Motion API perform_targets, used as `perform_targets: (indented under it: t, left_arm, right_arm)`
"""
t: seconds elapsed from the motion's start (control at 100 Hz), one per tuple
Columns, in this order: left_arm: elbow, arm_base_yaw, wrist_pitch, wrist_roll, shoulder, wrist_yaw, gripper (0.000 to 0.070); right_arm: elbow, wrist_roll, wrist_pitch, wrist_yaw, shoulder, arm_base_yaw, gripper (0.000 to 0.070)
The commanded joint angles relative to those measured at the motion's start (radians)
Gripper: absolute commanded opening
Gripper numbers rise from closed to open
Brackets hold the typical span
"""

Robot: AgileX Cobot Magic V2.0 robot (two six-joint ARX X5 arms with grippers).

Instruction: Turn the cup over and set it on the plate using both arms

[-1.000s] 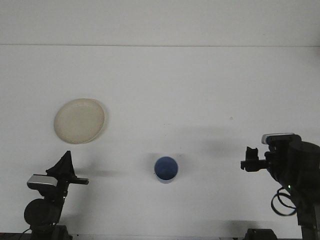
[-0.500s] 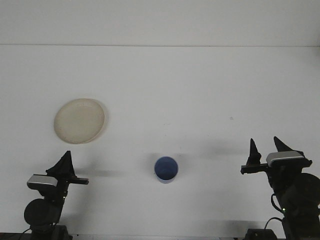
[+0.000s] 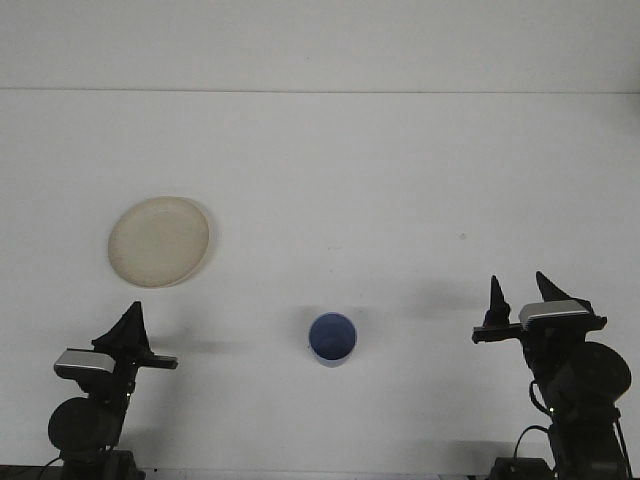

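Judging from the layout, nothing of the task is done yet: the blue cup [image 3: 332, 338] is seen on the bench [image 3: 400, 180] near the front, centre, well apart from the cream plate [image 3: 160, 241] at the left. The plate is bare; the cup's contents and orientation cannot be told. The right tool [image 3: 520, 296] is spread apart, empty, right of the cup. The left tool [image 3: 129, 327] is parked front left; it is closed and empty. Grasp, flip and placement are all left.

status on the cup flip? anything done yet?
Nothing done: the blue cup stands on the table, apart from the empty plate. In hand: the right gripper is open and aimed forward, right of the cup; the left gripper sits parked below the plate. Left: grasp, flip, place on plate.
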Motion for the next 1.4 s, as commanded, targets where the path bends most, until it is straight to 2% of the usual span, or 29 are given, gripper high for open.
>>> perform_targets:
  t: [0.0, 0.38, 0.55, 0.78, 1.04, 1.26, 1.39]
  left_arm:
    - [-0.020, 0.002, 0.010, -0.006, -0.001, 0.005, 0.0011]
    - [-0.019, 0.002, 0.018, -0.012, -0.001, 0.005, 0.0011]
    - [0.045, 0.002, -0.029, -0.047, -0.001, 0.005, 0.0011]
    - [0.286, 0.002, -0.245, -0.045, 0.050, 0.003, 0.0011]
    - [0.636, 0.002, -0.617, -0.043, 0.269, 0.004, 0.0011]
    - [0.879, 0.002, -0.963, 0.013, 0.496, 0.004, 0.0011]
    - [0.947, -0.004, -1.102, 0.040, 0.593, 0.004, 0.0011]
  right_arm:
    - [0.014, -0.007, 0.016, 0.000, 0.000, 0.000, 0.0469]
    - [0.014, -0.007, 0.027, 0.000, -0.007, 0.000, 0.0469]
    - [0.014, -0.007, 0.027, 0.000, -0.007, 0.000, 0.0469]
    - [0.014, -0.007, 0.027, 0.000, -0.007, 0.000, 0.0469]
    - [0.014, -0.007, 0.027, 0.000, -0.007, 0.000, 0.0469]
    - [0.014, -0.007, 0.027, 0.000, -0.007, 0.000, 0.0469]
    - [0.014, -0.007, 0.027, 0.000, -0.007, 0.000, 0.0469]
